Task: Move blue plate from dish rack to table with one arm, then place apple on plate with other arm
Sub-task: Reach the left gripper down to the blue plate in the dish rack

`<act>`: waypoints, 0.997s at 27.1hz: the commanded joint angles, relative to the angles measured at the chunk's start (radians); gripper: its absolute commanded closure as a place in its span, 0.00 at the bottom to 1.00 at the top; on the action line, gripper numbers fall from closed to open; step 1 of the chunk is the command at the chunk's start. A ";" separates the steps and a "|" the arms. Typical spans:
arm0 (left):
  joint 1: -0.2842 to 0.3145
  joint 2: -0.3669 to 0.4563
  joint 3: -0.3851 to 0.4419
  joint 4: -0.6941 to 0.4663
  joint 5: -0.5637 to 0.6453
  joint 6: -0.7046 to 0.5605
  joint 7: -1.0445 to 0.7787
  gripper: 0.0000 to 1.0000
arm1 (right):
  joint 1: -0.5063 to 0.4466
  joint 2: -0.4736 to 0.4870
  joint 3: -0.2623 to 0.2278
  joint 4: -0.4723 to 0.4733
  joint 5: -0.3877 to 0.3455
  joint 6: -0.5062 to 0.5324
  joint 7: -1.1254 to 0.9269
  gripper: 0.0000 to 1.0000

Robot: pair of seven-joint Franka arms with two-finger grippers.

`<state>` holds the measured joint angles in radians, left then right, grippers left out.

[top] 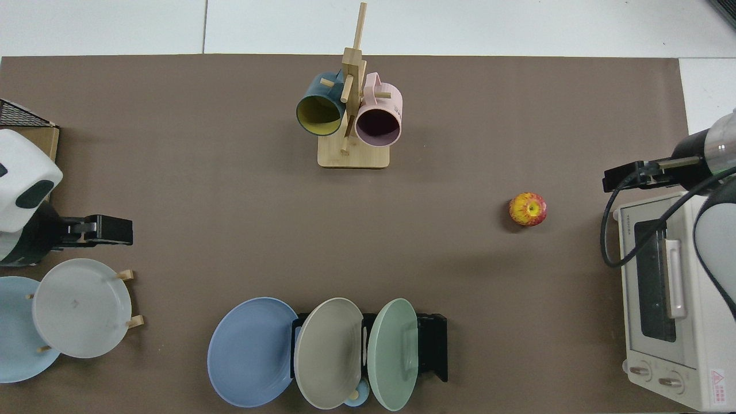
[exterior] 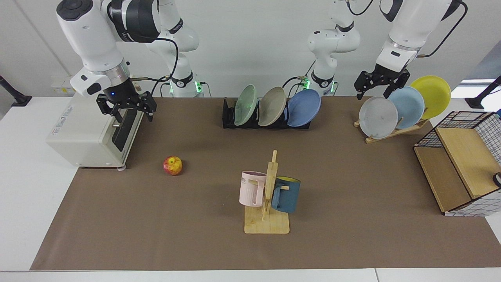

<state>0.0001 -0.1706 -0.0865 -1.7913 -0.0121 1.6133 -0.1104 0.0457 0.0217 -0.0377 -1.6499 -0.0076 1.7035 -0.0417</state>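
Blue plate [exterior: 304, 107] leaning on edge in the end slot of the dish rack [exterior: 229, 117], tilted outward, rim free on the side facing the left gripper [exterior: 377, 84]. Not yet touched. Leaning like that, likely easiest pinched at the upper rim and lifted up and out.

Left gripper hanging above the plate stand [exterior: 395, 132], fingers spread, nothing held; blue plate well off to its side and lower. Grey plate [exterior: 378, 117] and pale blue plate [exterior: 408, 107] just beneath it, yellow plate [exterior: 432, 95] behind those — wrong plates, easy to clip on the way out. From above, same gripper [top: 100, 229] pointing toward the middle of the table [top: 230, 201], just beside the grey plate's rim.

Beige plate [exterior: 272, 106] right against the blue one, overlapping it, green plate [exterior: 245, 104] beyond: tight neighbours, so a sideways pull risks dragging them.

Right gripper [exterior: 126, 107] waiting over the toaster oven [exterior: 84, 135], fingers apart, empty. Apple [exterior: 172, 165] on the mat below and in front of it, well apart, clear all round.

Mug stand [exterior: 267, 219] with pink mug [exterior: 251, 188] and dark mug [exterior: 286, 194] mid-table, near the likely landing ground. Wire basket [exterior: 469, 156] below the left gripper's outer side.
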 commanded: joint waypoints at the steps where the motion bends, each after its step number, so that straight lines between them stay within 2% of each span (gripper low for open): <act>1: -0.026 -0.075 -0.041 -0.112 0.064 0.033 -0.003 0.00 | -0.006 -0.019 0.006 -0.018 -0.009 0.005 0.023 0.00; 5: -0.026 -0.105 -0.120 -0.207 0.118 0.077 -0.055 0.00 | -0.006 -0.017 0.007 -0.018 -0.009 0.005 0.023 0.00; 9: -0.026 -0.113 -0.242 -0.304 0.179 0.103 -0.141 0.00 | -0.006 -0.019 0.007 -0.018 -0.009 0.005 0.023 0.00; 15: -0.034 -0.231 -0.257 -0.456 0.181 0.128 -0.144 0.00 | -0.006 -0.017 0.007 -0.018 -0.009 0.005 0.023 0.00; 22: -0.042 -0.228 -0.314 -0.525 0.178 0.172 -0.241 0.00 | 0.014 -0.016 0.009 -0.037 -0.011 0.045 -0.011 0.00; 27: -0.043 -0.239 -0.314 -0.560 0.141 0.174 -0.259 0.00 | 0.017 0.000 0.009 -0.134 -0.009 0.177 -0.004 0.00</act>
<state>-0.0338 -0.3689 -0.4015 -2.2824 0.1486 1.7552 -0.3396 0.0608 0.0227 -0.0315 -1.6786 -0.0076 1.7623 -0.0436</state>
